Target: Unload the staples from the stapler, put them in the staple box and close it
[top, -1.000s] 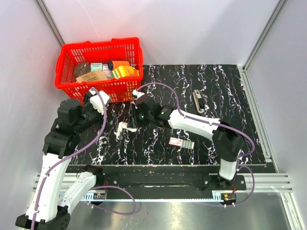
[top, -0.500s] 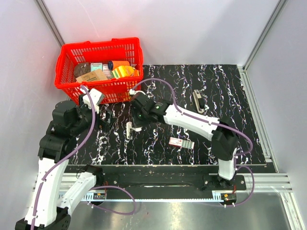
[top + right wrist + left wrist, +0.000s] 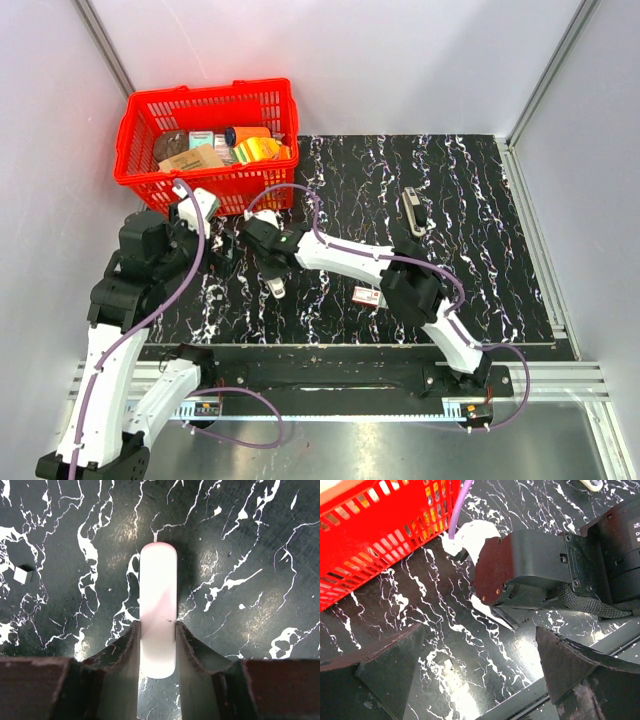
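Observation:
The stapler [image 3: 158, 600] is a slim white bar with rounded ends. My right gripper [image 3: 157, 630] is shut on its near half, a finger on each long side. It lies flat close over the black marbled mat; I cannot tell whether it touches. In the top view the right gripper [image 3: 271, 268] is at the mat's left middle, and the stapler [image 3: 278, 288] sticks out toward the near edge. My left gripper [image 3: 479, 667] is open and empty over bare mat. It sits just left of the right wrist [image 3: 535, 570], and in the top view the left gripper [image 3: 220, 247] is beside the basket.
A red basket [image 3: 140, 160] full of packets stands at the back left, its wall [image 3: 365, 545] close to my left gripper. A flat red-and-white little box [image 3: 371, 296] lies by the right arm's elbow. A slim grey-and-dark object [image 3: 413, 210] lies at the back right. A tiny pale chip [image 3: 21, 574] is on the mat.
My right gripper has swung left and toward the near edge with the stapler in it, its arm folding behind. My left gripper drew back left from the stapler and stays open.

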